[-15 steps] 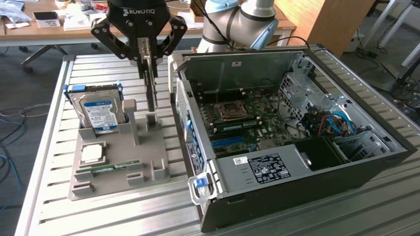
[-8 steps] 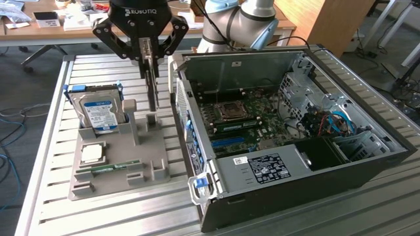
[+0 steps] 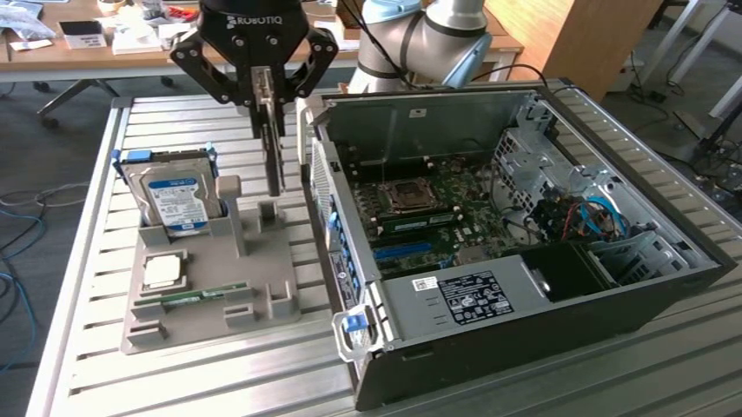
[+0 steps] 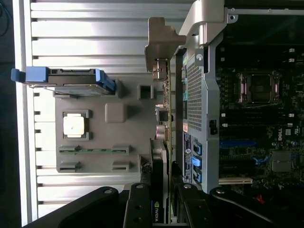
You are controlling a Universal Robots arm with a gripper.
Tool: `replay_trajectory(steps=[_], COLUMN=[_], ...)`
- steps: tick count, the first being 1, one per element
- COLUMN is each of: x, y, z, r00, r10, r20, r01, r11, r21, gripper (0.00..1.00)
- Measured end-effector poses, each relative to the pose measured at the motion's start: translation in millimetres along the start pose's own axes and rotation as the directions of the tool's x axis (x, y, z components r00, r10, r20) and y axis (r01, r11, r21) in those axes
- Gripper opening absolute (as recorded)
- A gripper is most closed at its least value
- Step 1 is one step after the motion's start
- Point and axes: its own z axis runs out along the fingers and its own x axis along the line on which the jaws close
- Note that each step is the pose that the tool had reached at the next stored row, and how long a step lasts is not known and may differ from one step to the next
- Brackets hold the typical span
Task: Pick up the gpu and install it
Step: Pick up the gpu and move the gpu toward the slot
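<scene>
A robotics lab or workshop. A robot arm (image 3: pixel 429 39) stands just behind the jaws. Below the jaws, a slatted metal bench (image 3: pixel 174 382) carries an open computer case (image 3: pixel 522 347) and a grey parts holder (image 3: pixel 238 269). Further behind the jaws is a cluttered wooden desk (image 3: pixel 47 56). Loose cables (image 3: pixel 14 224) lie on the grey floor (image 3: pixel 35 139) beside the bench.
</scene>
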Motion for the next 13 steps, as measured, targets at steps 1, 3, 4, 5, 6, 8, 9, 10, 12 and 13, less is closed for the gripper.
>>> replay_trajectory(steps=[1,3,4,5,6,8,9,10,12,13], x=[-0.8,-2.5,-3.5,-4.4,-5.5,-7.6,-8.7,-10.0,-12.6,-14.0], y=[0.0,0.1,0.2,0.2,0.2,0.3,0.4,0.4,0.5,0.6], z=[0.0,0.1,0.1,0.2,0.2,0.2,0.3,0.3,0.4,0.4], r00=[1.0000,1.0000,1.0000,1.0000,1.0000,1.0000,1.0000,1.0000,1.0000,1.0000], r10=[0.000,0.000,0.000,0.000,0.000,0.000,0.000,0.000,0.000,0.000], r20=[0.0000,0.0000,0.0000,0.0000,0.0001,0.0000,0.0000,0.0000,0.0000,0.0000], r01=[0.000,0.000,0.000,0.000,0.000,0.000,0.000,0.000,0.000,0.000], r11=[1.0000,1.0000,1.0000,1.0000,1.0000,1.0000,1.0000,1.0000,1.0000,1.0000], r21=[0.0001,0.0000,0.0000,-0.0001,0.0000,0.0000,0.0000,0.0000,0.0000,-0.0001], gripper=[0.27,0.27,0.27,0.27,0.27,0.27,0.27,0.27,0.27,0.27])
